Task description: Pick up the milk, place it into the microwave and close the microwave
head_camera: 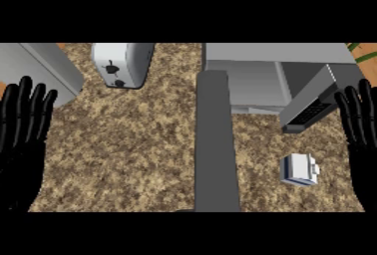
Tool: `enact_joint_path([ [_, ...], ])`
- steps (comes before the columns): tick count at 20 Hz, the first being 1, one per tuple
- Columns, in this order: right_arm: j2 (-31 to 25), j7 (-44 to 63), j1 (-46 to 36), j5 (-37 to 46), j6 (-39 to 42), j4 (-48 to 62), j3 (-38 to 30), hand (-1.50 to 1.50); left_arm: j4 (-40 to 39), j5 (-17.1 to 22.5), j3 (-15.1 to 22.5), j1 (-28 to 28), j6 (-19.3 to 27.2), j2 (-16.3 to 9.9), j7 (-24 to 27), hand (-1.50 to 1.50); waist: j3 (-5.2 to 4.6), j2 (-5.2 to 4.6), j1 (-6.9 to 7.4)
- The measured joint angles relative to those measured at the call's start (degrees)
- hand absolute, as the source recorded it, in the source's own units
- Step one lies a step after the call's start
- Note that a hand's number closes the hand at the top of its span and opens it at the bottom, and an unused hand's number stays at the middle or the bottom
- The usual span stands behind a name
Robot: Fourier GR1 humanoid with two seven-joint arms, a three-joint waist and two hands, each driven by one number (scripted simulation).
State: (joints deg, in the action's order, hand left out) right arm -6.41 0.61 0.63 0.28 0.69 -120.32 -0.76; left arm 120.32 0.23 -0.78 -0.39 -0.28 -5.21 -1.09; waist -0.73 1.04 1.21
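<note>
At the far left edge the left hand (22, 129) is showing with its fingers straight and spread, pointing up the view, holding nothing. Behind it, in the upper left corner, a grey box-shaped appliance (40, 67) is sitting on the speckled brown surface (125, 149). Just right of that, near the back, a silver toaster (121, 63) is standing with its black lever and knob facing forward.

Through the middle, a long dark grey slab, the open microwave door (216, 144), is stretching from the microwave (276, 74) down to the lower edge of the view. The microwave is sitting at the upper right, its grey top and open cavity facing the viewer, with its dark control panel (310, 110) slanting down at the cavity's right side.

The milk (299, 169), a small white and pale blue carton, is lying on the surface in front of the microwave, to the right of the door and apart from both hands. At the far right edge the right hand (361, 124) is showing with fingers straight and upward, empty, near the carton but not touching it.
</note>
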Motion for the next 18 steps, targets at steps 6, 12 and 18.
enact_joint_path([
  [6,0.1,-3.4,2.1,-2.8,3.5,-1.5,0.4,-1.5,-5.7,3.8,-3.8,-2.4,-2.7,-1.3,3.6,-1.5,0.57,-0.82,-1.12],
  [12,-0.8,1.2,7.7,-5.1,7.1,-7.9,2.8,-1.5,-6.5,8.7,-6.9,-0.8,-3.7,-1.7,-0.2,-1.5,0.7,-0.92,-1.33],
  [18,0.2,-0.5,15.5,-3.5,8.5,-11.7,3.7,-1.5,-3.8,13.3,-10.4,4.2,-7.3,-3.0,-0.7,-1.5,0.72,-0.91,-1.29],
])
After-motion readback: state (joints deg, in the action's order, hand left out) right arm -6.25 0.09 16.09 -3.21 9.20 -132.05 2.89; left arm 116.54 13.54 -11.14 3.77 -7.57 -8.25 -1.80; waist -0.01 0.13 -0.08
